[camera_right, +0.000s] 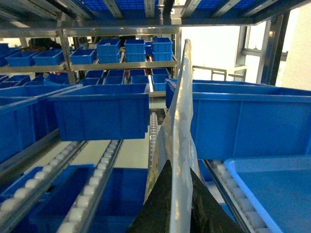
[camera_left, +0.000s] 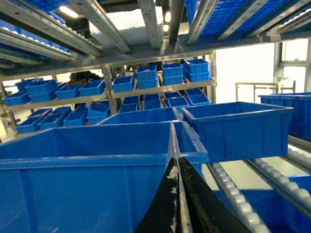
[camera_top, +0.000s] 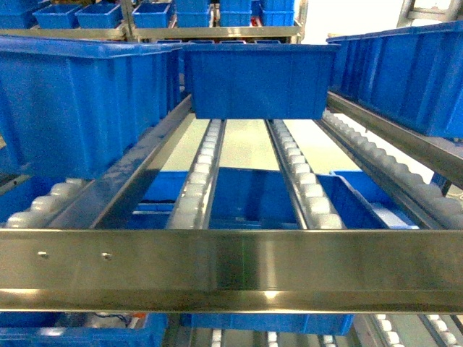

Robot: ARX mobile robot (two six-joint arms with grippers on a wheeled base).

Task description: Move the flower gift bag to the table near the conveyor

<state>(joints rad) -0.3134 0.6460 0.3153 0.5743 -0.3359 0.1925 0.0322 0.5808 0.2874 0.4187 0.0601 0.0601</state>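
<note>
My left pincer [camera_left: 179, 204] is pressed shut on a thin clear edge, my right pincer [camera_right: 181, 204] pinches a clear plastic sheet [camera_right: 179, 121], both before blue bins [camera_right: 101, 112] on the conveyor [camera_top: 231, 269]; no gift bag shows.

Rows of blue bins [camera_left: 146, 77] fill the far metal shelving [camera_left: 109, 90]. A bright, pale wall is standing on the right, and a ceiling lamp [camera_left: 68, 11] is glowing overhead. Pale floor [camera_top: 246, 144] below.

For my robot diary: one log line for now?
left gripper: shut on clear strip | right gripper: shut on clear film | ahead: conveyor, blue bins
</note>
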